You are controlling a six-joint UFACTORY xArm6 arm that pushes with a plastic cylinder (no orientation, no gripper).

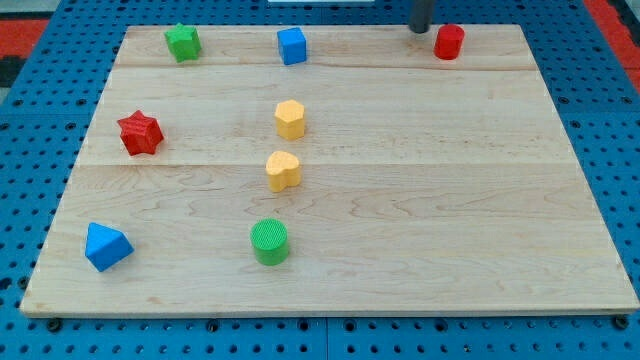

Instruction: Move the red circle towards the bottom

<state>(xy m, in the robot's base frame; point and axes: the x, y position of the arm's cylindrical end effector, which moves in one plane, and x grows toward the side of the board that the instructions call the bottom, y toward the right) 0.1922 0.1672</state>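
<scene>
The red circle [449, 42], a short red cylinder, stands near the board's top edge at the view's upper right. My tip [420, 30] is the lower end of a dark rod coming down from the view's top. It sits just left of the red circle, with a small gap between them.
On the wooden board [540, 200]: a green star [183, 42] and blue cube [292, 46] along the top, a red star [140, 133] at the left, a yellow hexagon [290, 119], a yellow heart [283, 171], a green cylinder [269, 242], and a blue triangle [106, 246] at the lower left.
</scene>
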